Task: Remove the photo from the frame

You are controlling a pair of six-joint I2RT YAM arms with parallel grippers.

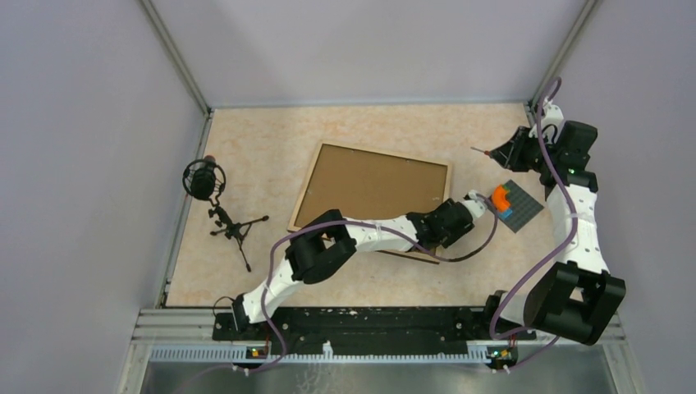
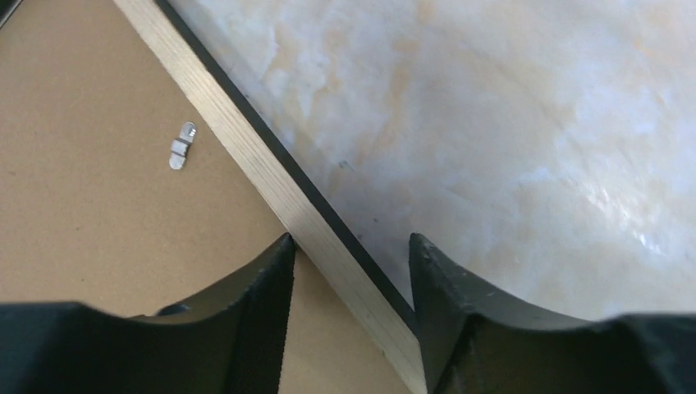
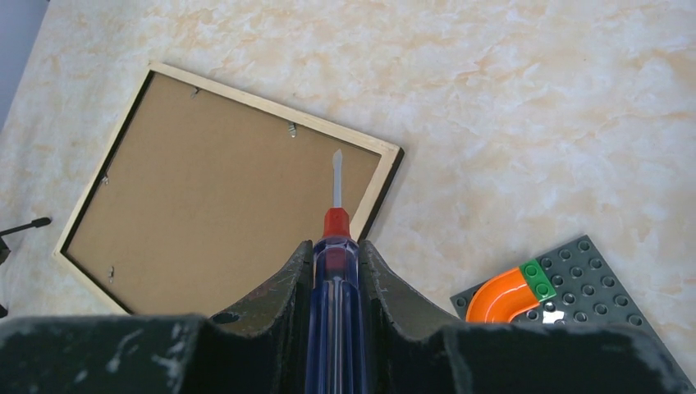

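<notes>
Left hand (image 2: 349,250) straddles frame (image 2: 246,156) edge; right hand (image 3: 336,246) grips screwdriver (image 3: 335,320).

The frame (image 1: 373,185) fills the middle of the table (image 1: 263,139), with the left arm (image 1: 369,234) lying across its near edge. A mic stand (image 1: 220,209) blocks the left edge and a studded plate (image 1: 521,205) the right. The right gripper (image 3: 335,246), clamping a screwdriver (image 3: 336,176), hangs near the far right corner. Bare lanes run along the far edge and at the near left corner.
</notes>
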